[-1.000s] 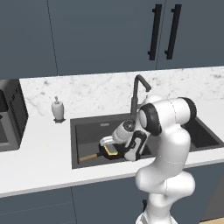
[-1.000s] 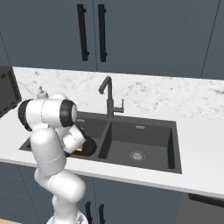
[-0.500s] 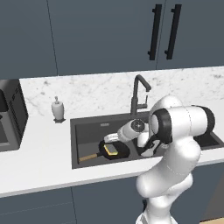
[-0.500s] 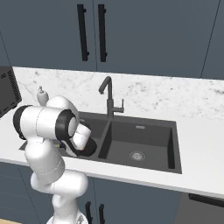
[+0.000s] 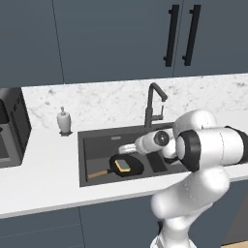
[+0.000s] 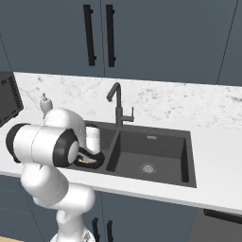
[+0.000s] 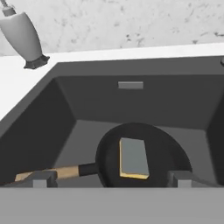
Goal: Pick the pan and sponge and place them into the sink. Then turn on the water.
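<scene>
Kitchen sink (image 7: 39, 109) already holds pan (image 7: 162, 153) with light, squashy sponge (image 7: 133, 158) atop; gripper (image 7: 109, 178) wide open, empty.

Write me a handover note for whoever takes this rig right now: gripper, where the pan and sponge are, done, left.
Gripper: open, empty, above the left basin.
Round black frying pan with wooden handle: flat on the floor of the left basin of the dark grey double sink.
Small yellow sponge with grey-green top: lying inside the pan.
Done: both items in the sink.
Left: turn on the tall dark faucet; no water visible.
</scene>
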